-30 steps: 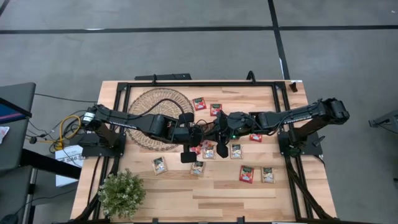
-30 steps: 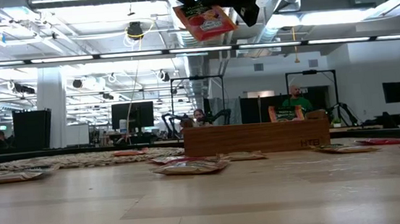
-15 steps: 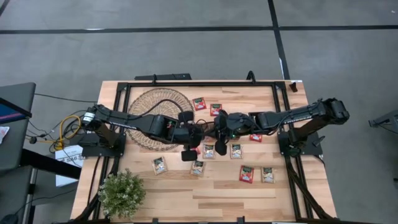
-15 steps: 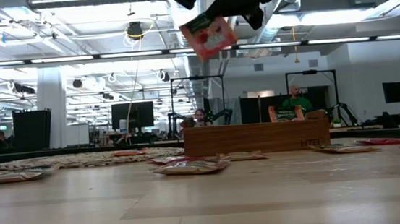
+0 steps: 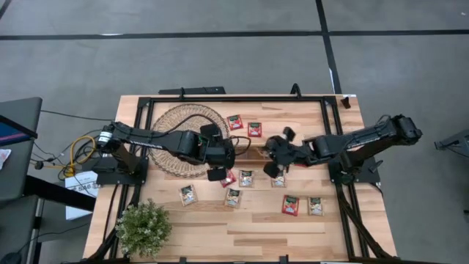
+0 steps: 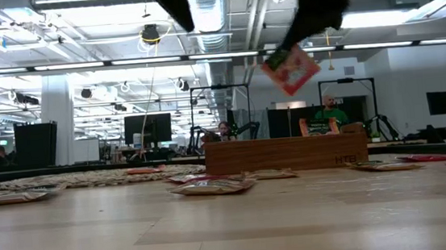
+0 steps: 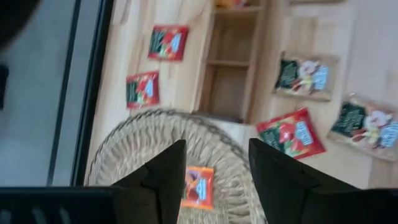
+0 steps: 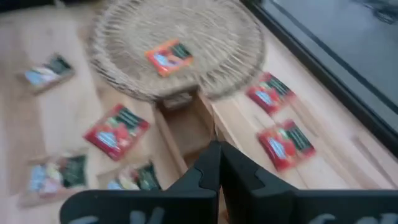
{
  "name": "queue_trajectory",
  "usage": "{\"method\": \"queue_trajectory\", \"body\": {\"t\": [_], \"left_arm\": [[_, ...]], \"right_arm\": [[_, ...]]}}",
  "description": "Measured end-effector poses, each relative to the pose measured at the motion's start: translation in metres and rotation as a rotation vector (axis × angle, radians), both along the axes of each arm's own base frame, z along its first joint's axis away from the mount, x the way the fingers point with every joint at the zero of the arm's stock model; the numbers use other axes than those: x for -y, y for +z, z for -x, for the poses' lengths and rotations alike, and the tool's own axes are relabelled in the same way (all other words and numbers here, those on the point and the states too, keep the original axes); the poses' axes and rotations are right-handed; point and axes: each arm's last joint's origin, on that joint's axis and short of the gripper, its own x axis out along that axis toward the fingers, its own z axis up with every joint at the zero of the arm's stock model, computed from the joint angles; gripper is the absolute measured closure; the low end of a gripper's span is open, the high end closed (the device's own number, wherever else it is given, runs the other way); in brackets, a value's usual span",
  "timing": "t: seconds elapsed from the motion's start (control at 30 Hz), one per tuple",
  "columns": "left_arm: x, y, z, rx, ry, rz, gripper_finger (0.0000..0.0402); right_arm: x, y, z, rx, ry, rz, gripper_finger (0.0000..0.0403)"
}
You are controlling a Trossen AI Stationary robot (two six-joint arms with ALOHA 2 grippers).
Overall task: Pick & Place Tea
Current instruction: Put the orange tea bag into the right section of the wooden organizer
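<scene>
Now the right hand, clenched on a red sachet, hangs above the tray, the left hand released beside the mat; light, limp paper, the sachet seems best pinched by an edge.

One sachet on woven mat

Bright, even overhead light with soft shadows; both wrist views blurred, the low view backlit
</scene>
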Motion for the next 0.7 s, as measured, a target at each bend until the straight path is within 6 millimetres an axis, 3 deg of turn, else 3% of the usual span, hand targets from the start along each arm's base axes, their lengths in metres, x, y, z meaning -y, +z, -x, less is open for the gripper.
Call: {"method": "queue_trajectory", "body": {"t": [0.27,0.53,0.7], "left_arm": [[-0.018,-0.026,-0.002,0.009,0.053,0.042,0.0234],[-0.033,-0.053,0.013,0.017,0.097,0.124,0.0234],[-0.036,-0.053,0.024,0.076,0.117,0.144,0.0234]], "right_arm": [[0.005,-0.031,0.039,0.145,-0.099,-0.038,0.0403],[0.015,-0.067,0.054,0.201,-0.174,-0.045,0.0403],[0.019,-0.081,0.057,0.231,-0.208,-0.040,0.0403]]}}
